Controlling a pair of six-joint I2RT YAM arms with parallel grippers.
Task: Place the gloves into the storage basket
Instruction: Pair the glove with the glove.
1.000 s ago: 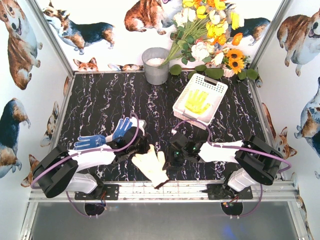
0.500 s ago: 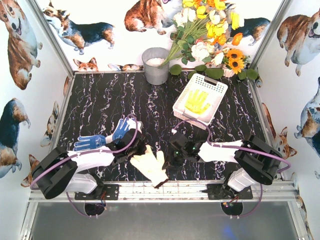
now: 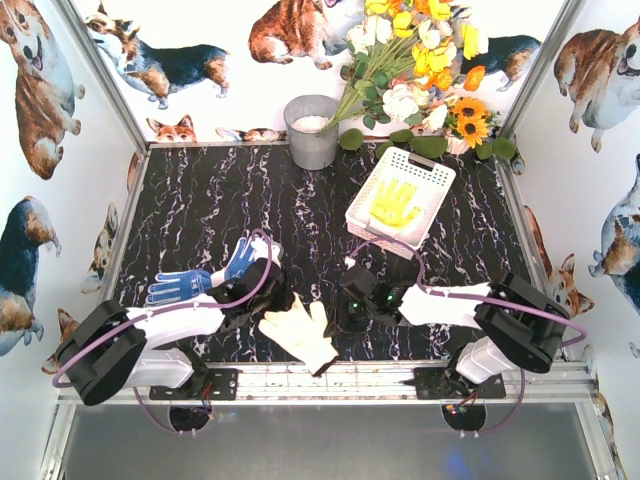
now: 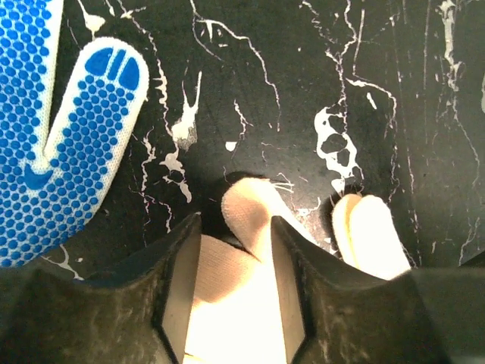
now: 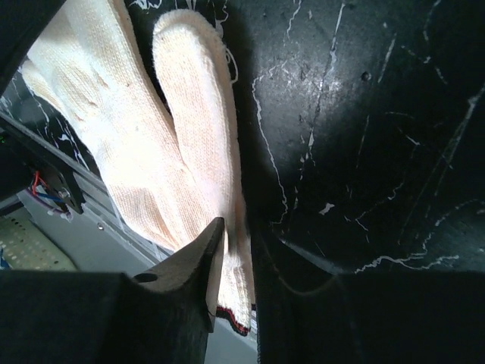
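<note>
The cream glove [image 3: 298,335] lies near, between my arms, so my left gripper [image 4: 235,224] straddles one finger, jaws partly open, my right gripper [image 5: 236,227] a narrow slit at its edge, grip unclear; the storage basket [image 3: 432,165] sits far right.

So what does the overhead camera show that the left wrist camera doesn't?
Only the overhead view shows the white storage basket with a yellow glove in it, the grey bucket and the flowers. Only the left wrist view shows the left gripper close up, its jaws apart either side of one finger of the cream glove. Both show that cream glove, a blue dotted glove and the black marble table.
</note>
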